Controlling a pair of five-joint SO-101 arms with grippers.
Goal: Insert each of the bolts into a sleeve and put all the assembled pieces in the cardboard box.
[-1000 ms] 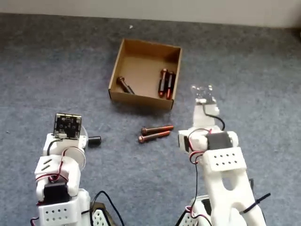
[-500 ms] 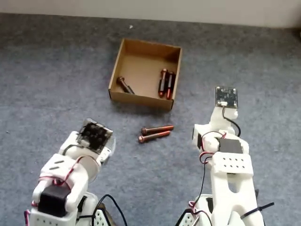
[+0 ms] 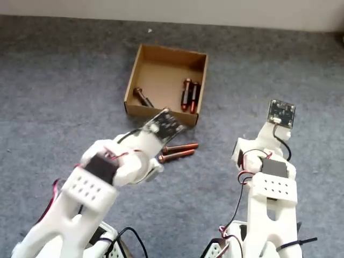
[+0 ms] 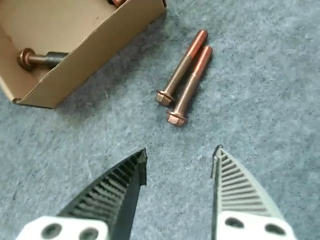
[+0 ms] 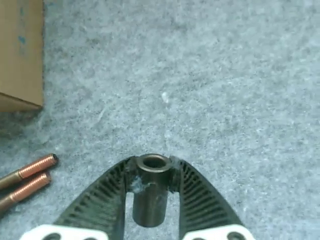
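Claw L [image 4: 180, 151] spread wide, empty, near bolts [image 4: 190, 84]; R claw [image 5: 151, 169] pinching sleeve [image 5: 150, 197] btwn tips.

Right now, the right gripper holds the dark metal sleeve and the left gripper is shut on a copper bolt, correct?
No: the left wrist view shows the left gripper open, both copper bolts lying free. The right gripper holds the dark metal sleeve.
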